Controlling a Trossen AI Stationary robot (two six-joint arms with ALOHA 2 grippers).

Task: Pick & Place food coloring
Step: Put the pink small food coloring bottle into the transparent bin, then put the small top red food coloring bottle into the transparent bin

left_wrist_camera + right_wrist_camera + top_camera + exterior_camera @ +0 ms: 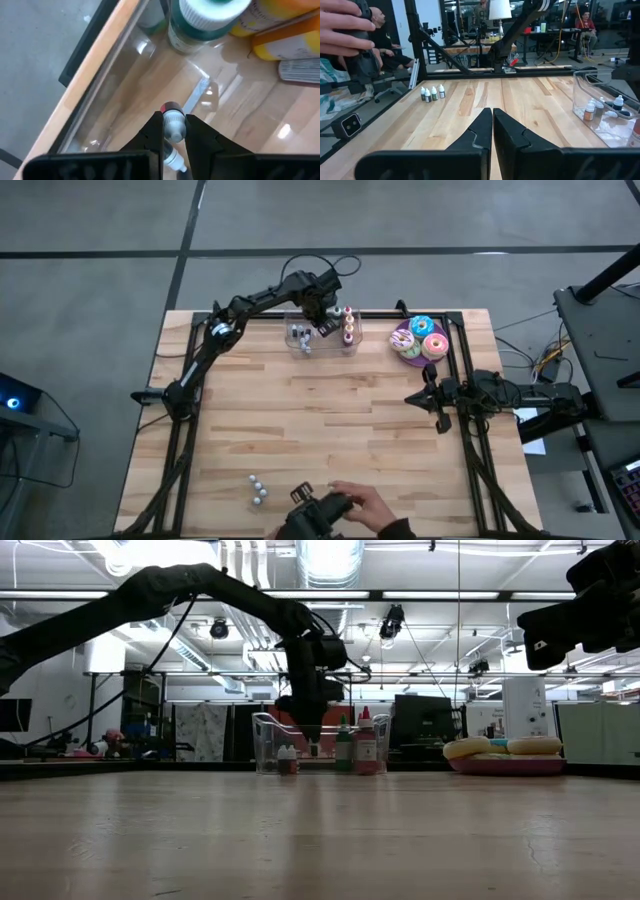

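Left gripper (174, 131) clamped on food coloring bottle (173, 122) | inside clear bin (300, 340) | right gripper (492, 122) together

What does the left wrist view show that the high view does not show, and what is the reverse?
Only the left wrist view: the left claw shut on a small white-capped bottle. Only the high view: the doughnuts, the right claw waiting at the table's right side, and a person's hand at the near edge. Both: the clear box and the taller bottles standing in it.
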